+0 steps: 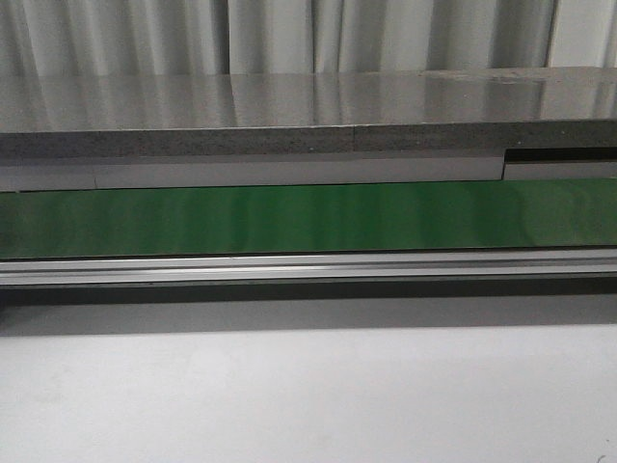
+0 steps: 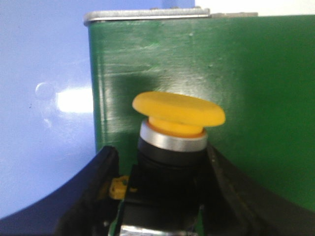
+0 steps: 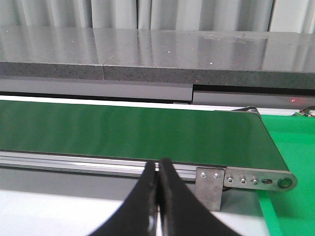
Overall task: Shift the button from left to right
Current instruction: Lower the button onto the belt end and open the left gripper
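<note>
In the left wrist view the button (image 2: 178,112) has a round yellow cap, a silver collar and a black body with a small yellow tab. It sits between the two black fingers of my left gripper (image 2: 161,153), which is shut on its body, cap pointing away from the wrist. It is over the left end of the green conveyor belt (image 2: 246,73). My right gripper (image 3: 158,163) is shut and empty, in front of the belt's near rail (image 3: 74,161) close to its right end. Neither gripper nor the button shows in the front view.
The green belt (image 1: 308,217) runs left to right across the front view, with an aluminium rail (image 1: 308,267) along its near side and a grey stone ledge (image 1: 289,116) behind. A green mat (image 3: 290,147) lies past the belt's right end. A blue surface (image 2: 44,98) lies past its left end.
</note>
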### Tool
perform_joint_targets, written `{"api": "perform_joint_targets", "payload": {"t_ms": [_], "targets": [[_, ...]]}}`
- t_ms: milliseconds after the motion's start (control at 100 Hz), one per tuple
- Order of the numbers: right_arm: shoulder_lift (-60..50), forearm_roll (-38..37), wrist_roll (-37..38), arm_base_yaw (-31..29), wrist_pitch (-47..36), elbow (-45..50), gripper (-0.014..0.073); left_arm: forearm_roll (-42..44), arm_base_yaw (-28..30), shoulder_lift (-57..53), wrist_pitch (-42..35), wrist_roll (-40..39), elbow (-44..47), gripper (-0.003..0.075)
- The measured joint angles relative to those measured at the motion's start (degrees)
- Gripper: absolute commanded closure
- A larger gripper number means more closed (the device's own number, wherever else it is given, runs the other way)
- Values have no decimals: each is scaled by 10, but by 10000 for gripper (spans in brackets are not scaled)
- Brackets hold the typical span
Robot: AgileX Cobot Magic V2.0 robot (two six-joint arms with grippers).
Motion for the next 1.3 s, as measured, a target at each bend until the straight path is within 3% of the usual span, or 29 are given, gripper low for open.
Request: {"api": "perform_joint_targets", "payload": {"t_ms": [140,260,860,1300], "targets": [[0,0,0,0,0,0,660,1,0,0,6,0,0,211],[0,0,0,0,0,0,660,1,0,0,6,0,0,150],[0,0,0,0,0,0,660,-9,0,-9,7,0,0,150],[0,0,0,0,0,0,660,-20,0,-189,-49,0,20,150]]}}
